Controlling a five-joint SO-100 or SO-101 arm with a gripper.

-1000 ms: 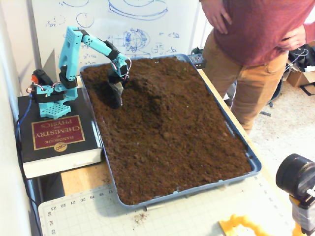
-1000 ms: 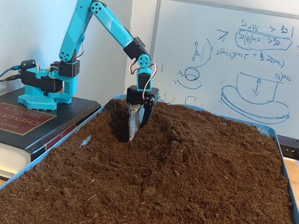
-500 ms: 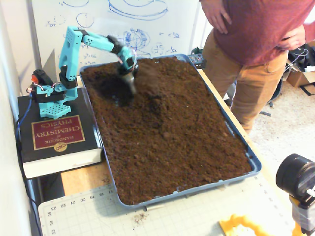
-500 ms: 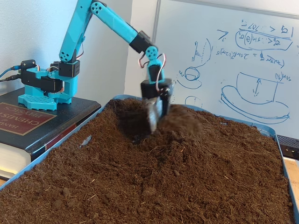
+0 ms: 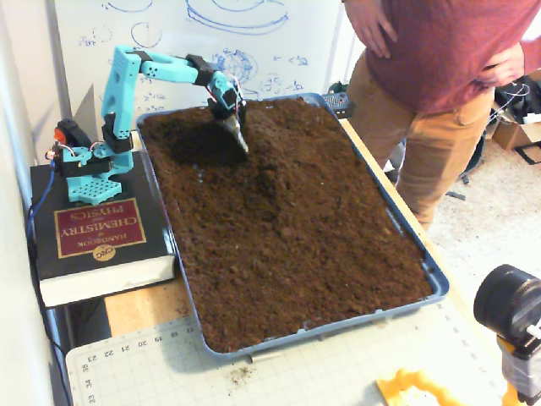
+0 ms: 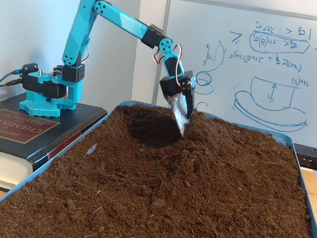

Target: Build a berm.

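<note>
Fixed views, both: gripper point(image 5: 239, 138) point(image 6: 182, 123) w/ scoop-like metal tip, pointing down, tip touching soil. Fingers look pressed together, nothing held; soil dust blurs tip.

- Berm point(image 5: 269, 135) point(image 6: 218, 136): raised mound of loose dark soil, just beside gripper – right of it in both views; tip sits at mound's left flank.
- Hollow point(image 5: 193, 139) point(image 6: 148, 130): darker scooped dip, other side of gripper, toward arm base.
- Soil point(image 5: 296, 237) point(image 6: 148, 198): fills rest of tray, roughly level, crumbly, small clods.
- Tray point(image 5: 435, 279) point(image 6: 275, 136): blue, shallow rim, holds all soil.
- Arm point(image 5: 161, 69) point(image 6: 114, 17): teal, reaching out over tray's far-left corner; base point(image 5: 89, 165) point(image 6: 47, 91) stands on book, outside tray.
- Book point(image 5: 97, 241) point(image 6: 29, 134): thick, black cover, red label, left of tray, touching rim.
- Whiteboard point(image 5: 211, 34) point(image 6: 247, 59): blue sketches, behind tray.
- Person point(image 5: 439, 76): red top, tan trousers, standing at tray's right edge, near far end; head out of frame.
- Cutting mat point(image 5: 279, 372): gridded, near end of table.
- Camera point(image 5: 511, 309): black lens, bottom-right corner, apart from tray.
- Obstructions: only mound itself, against tip's right side.
</note>
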